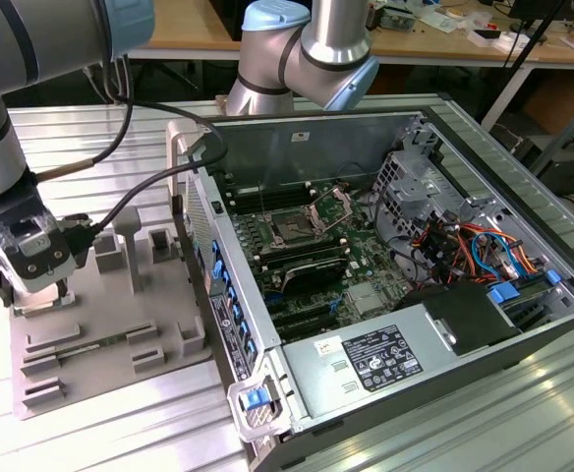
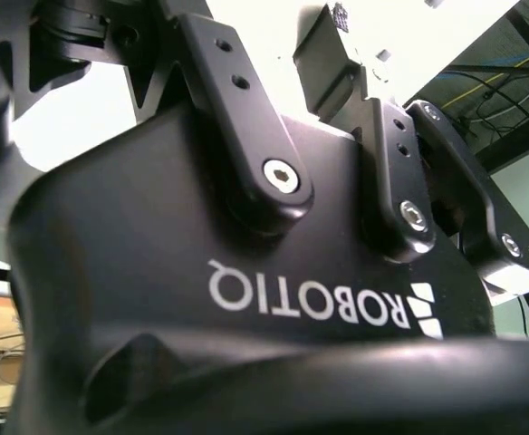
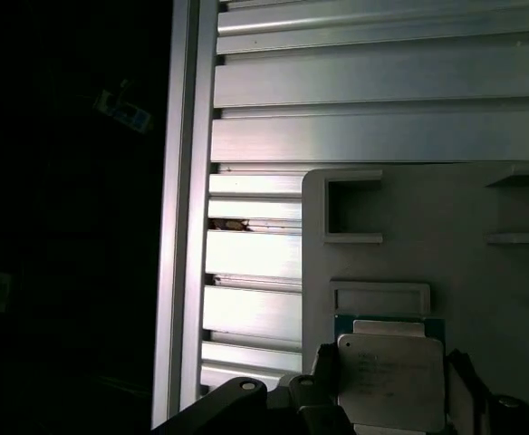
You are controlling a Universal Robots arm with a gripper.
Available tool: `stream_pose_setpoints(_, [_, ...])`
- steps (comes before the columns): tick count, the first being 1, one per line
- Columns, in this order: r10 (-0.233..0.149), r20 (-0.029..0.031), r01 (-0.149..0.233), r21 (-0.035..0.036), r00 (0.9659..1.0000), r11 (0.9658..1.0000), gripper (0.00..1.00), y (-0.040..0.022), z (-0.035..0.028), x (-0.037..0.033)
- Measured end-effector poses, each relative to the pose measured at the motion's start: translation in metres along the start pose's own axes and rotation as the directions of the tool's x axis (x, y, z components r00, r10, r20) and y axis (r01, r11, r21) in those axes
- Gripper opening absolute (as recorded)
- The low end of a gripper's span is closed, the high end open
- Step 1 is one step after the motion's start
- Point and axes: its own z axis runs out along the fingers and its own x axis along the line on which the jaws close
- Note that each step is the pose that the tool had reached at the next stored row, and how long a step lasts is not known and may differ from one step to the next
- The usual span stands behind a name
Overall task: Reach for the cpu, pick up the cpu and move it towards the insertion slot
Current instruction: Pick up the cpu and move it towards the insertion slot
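Your gripper (image 3: 393, 403) has its fingers (image 3: 325, 385) closed on either side of the cpu (image 3: 389, 372), holding it by its edges, in the grey fixture (image 1: 110, 324) at nine o'clock from the insertion slot (image 1: 292, 228) in the exterior view.

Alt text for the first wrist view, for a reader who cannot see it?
The cpu, a pale square chip, lies on a grey fixture with recessed pockets, and the black gripper is right at it. The fixture rests on a ribbed aluminium table; past the table's edge everything is dark.
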Motion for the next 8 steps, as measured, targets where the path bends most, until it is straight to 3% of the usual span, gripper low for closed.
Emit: stream_pose_setpoints(8, [0.000, -0.0001, 0.000, 0.0000, 1.0000, 1.0000, 0.55, 0.0001, -0.0030, 0.0000])
